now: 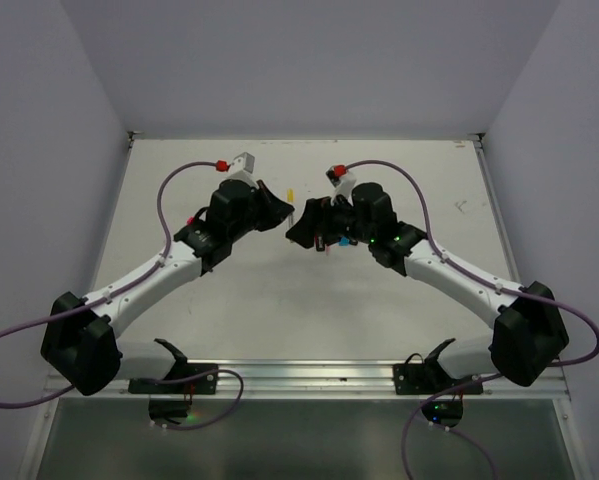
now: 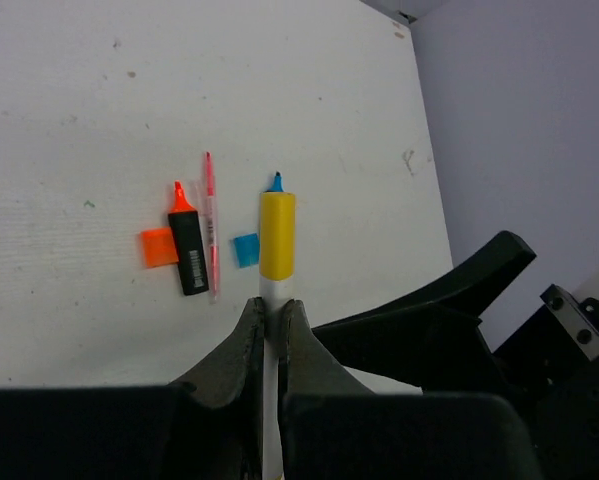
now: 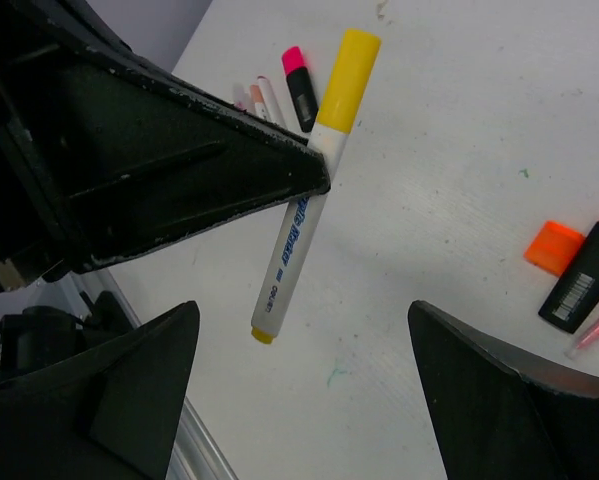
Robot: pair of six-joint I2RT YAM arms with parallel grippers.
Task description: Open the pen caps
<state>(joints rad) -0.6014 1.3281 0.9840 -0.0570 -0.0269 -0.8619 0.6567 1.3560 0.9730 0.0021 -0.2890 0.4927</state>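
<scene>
My left gripper (image 2: 270,305) is shut on a white marker (image 3: 297,235) and holds it above the table. The marker's yellow cap (image 2: 278,235) is on it and sticks out past the fingertips (image 3: 314,175). My right gripper (image 3: 304,400) stands open, facing the marker's yellow rear end without touching it. In the top view the left gripper (image 1: 284,214) and the right gripper (image 1: 303,230) nearly meet over the table's middle. Loose on the table lie an orange cap (image 2: 158,247) and a blue cap (image 2: 245,249), beside a capless black highlighter with an orange tip (image 2: 186,245).
A thin pink pen (image 2: 211,225) lies along the black highlighter. A blue tip (image 2: 276,182) shows just beyond the yellow cap. A pink-capped black highlighter (image 3: 299,85) and thin pale pens (image 3: 264,100) lie farther off. The table's metal front rail (image 1: 309,378) runs by the arm bases.
</scene>
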